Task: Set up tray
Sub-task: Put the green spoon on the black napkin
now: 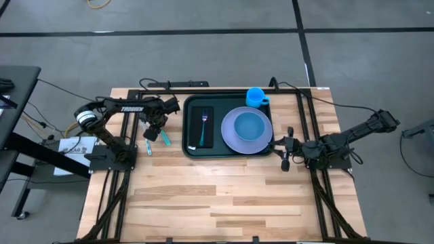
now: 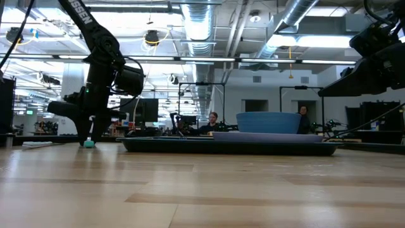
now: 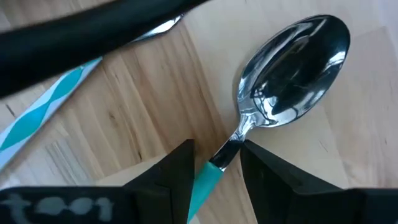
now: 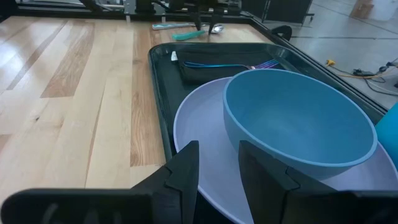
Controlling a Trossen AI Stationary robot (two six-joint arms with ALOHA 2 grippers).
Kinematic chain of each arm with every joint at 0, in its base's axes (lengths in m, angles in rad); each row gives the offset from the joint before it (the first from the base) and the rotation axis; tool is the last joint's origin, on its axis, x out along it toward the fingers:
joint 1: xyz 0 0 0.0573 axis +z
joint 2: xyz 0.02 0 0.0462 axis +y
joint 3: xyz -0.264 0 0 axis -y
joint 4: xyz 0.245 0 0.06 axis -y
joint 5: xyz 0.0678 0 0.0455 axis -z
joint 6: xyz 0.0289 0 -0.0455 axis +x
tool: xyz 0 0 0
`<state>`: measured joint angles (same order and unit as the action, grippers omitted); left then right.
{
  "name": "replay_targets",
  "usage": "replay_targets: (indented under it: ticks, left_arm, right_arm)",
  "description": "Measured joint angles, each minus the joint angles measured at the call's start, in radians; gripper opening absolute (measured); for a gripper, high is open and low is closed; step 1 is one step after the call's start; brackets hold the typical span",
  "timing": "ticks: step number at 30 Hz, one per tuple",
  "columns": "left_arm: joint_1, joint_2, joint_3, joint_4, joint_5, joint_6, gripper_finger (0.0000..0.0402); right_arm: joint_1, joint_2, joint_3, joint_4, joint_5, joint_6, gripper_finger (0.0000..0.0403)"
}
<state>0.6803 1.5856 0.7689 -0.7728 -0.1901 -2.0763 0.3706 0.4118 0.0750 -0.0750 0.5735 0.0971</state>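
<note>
Left hand point(image 3: 216, 163) straddles spoon point(image 3: 273, 81) neck, fingers not yet clamped; close squarely, lift level toward tray point(image 1: 192, 150) at 3 o'clock.

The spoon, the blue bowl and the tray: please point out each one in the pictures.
spoon point(image 3: 292, 68), left wrist view, on the shiny bowl of the spoon.
blue bowl point(image 4: 292, 118), right wrist view, on its inner surface.
tray point(image 1: 192, 129), high view, on its bare floor near the left rim.

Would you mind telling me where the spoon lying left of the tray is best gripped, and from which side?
Grip the spoon on its narrow teal handle just behind the neck, coming straight down from above. It lies flat on the table, and the rounded bowl would likely slip. The left tool already straddles that spot.
</note>
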Motion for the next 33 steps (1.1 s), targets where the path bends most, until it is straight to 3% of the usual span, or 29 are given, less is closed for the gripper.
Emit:
replay_targets:
  ticks: [18,28,33]
  left_arm:
    - [0.016,0.002,-0.002,0.01,0.019,0.022,0.0116]
    - [0.016,0.003,-0.003,0.009,0.02,0.022,0.0019]
    - [0.016,0.003,-0.003,0.017,0.02,0.032,0.0021]
  right_arm:
    - [0.0,0.0,0.0,0.0,0.0,0.0,0.0107]
    - [0.0,0.0,0.0,0.0,0.0,0.0,0.0107]
    - [0.0,0.0,0.0,0.0,0.0,0.0,0.0107]
